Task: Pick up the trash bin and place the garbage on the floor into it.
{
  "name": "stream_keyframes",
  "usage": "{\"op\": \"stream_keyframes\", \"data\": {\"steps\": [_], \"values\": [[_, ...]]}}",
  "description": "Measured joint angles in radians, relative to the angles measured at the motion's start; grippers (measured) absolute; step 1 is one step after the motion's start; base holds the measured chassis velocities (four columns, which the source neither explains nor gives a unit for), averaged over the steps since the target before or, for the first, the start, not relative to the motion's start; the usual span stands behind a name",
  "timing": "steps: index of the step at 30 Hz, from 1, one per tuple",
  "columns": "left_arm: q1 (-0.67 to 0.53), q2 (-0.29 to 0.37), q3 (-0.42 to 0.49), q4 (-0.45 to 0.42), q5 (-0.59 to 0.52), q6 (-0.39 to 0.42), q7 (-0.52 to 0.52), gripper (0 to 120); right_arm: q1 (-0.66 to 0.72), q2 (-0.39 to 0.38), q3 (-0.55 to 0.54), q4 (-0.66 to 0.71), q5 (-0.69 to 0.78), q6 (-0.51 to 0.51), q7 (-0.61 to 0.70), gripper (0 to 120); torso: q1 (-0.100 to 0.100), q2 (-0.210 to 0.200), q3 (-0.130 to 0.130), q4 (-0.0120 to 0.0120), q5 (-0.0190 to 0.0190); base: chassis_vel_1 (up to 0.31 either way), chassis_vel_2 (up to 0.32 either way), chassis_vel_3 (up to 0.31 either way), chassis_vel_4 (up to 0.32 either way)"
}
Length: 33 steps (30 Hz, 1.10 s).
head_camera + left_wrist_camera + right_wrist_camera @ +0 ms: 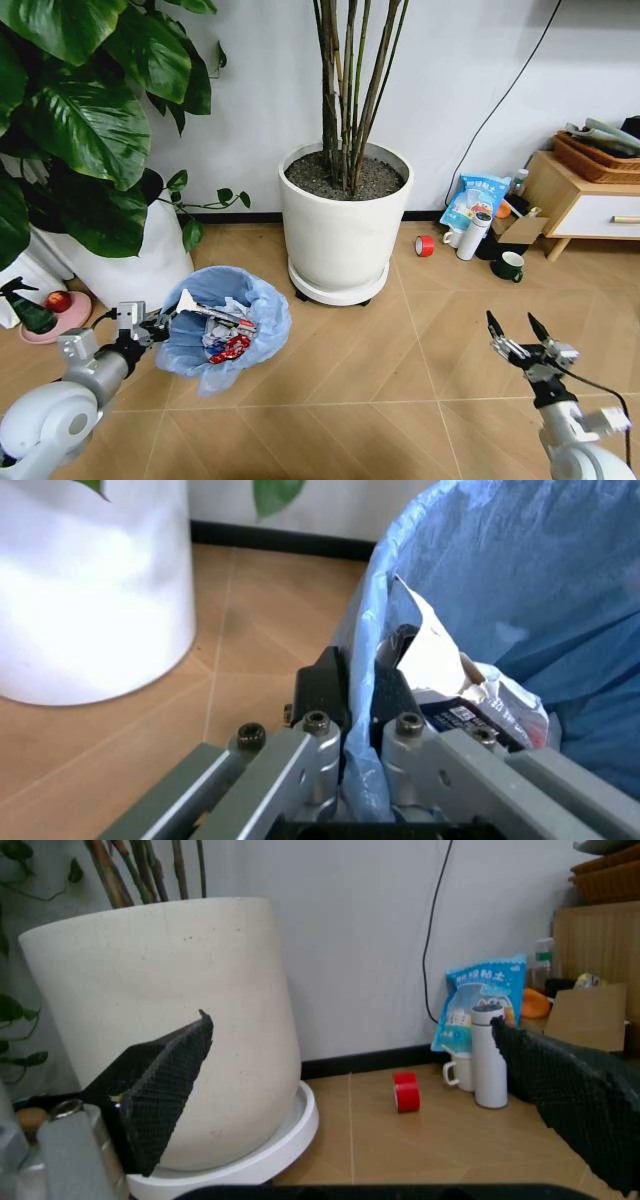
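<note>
Here our left gripper (165,322) is clamped on the rim of the small round bin lined with crinkly light-blue plastic (262,310), holding it tilted above the wood-look chevron floor (400,370), crumpled wrappers (226,338) inside. One large white plant pot (345,235) stands just behind. Our right gripper (519,333) hangs spread wide, holding nothing, over bare tiles. One red tape roll (425,245) lies beyond.

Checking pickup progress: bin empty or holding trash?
Holding trash: the trash bin, gripped at its rim by the left gripper, contains crumpled wrappers.

light-blue bag (262,318), white pot (342,232), tan chevron floor (400,370).
</note>
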Motion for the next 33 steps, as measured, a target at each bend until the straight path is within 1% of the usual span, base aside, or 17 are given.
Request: {"op": "stream_keyframes", "data": {"steps": [2,3,7,8,12,13,16,18,20,22,33], "values": [[0.013,-0.047,-0.016,-0.010,0.029,-0.005,0.012,0,-0.021,0.042,0.014,0.005,-0.026,0.012,-0.013,100,0.000,0.000,0.000,-0.0003,-0.0002,0.000,0.000,0.000,0.000],[0.013,-0.047,-0.016,-0.010,0.029,-0.005,0.012,0,-0.021,0.042,0.014,0.005,-0.026,0.012,-0.013,100,0.000,0.000,0.000,-0.0003,-0.0002,0.000,0.000,0.000,0.000],[0.028,-0.123,-0.039,-0.007,0.086,-0.020,0.043,0,-0.050,0.092,0.040,0.002,-0.054,0.044,-0.053,100,0.000,0.000,0.000,-0.0004,-0.0002,0.000,0.000,0.000,0.000],[0.028,-0.123,-0.039,-0.007,0.086,-0.020,0.043,0,-0.050,0.092,0.040,0.002,-0.054,0.044,-0.053,100,0.000,0.000,0.000,-0.0004,-0.0002,0.000,0.000,0.000,0.000],[0.036,-0.203,-0.064,0.002,0.141,-0.032,0.070,0,-0.059,0.123,0.062,-0.001,-0.059,0.058,-0.089,100,0.000,0.000,0.000,-0.0003,-0.0002,0.000,0.000,0.000,0.000],[0.036,-0.203,-0.064,0.002,0.141,-0.032,0.070,0,-0.059,0.123,0.062,-0.001,-0.059,0.058,-0.089,100,0.000,0.000,0.000,-0.0003,-0.0002,0.000,0.000,0.000,0.000],[0.037,-0.252,-0.078,0.011,0.154,-0.032,0.078,0,-0.050,0.142,0.071,-0.004,-0.062,0.062,-0.099,100,0.000,0.000,0.000,-0.0003,-0.0002,0.000,0.000,0.000,0.000],[0.036,-0.262,-0.084,0.014,0.157,-0.032,0.079,0,-0.048,0.146,0.071,-0.004,-0.066,0.063,-0.099,100,0.000,0.000,0.000,-0.0003,-0.0002,0.000,0.000,0.000,0.000],[0.028,-0.291,-0.103,0.018,0.151,-0.031,0.080,0,-0.040,0.160,0.073,-0.006,-0.092,0.071,-0.097,100,0.000,0.000,0.000,-0.0002,-0.0001,0.000,0.000,0.000,0.000],[0.024,-0.301,-0.111,0.018,0.141,-0.028,0.078,0,-0.036,0.166,0.072,-0.006,-0.099,0.074,-0.096,100,0.000,0.000,0.000,-0.0003,-0.0001,0.000,0.000,0.000,0.000],[0.024,-0.323,-0.141,0.033,0.150,-0.027,0.087,0,-0.017,0.192,0.078,-0.035,-0.132,0.100,-0.103,100,0.000,0.000,0.000,-0.0004,-0.0001,0.000,0.000,0.000,0.000]]}}
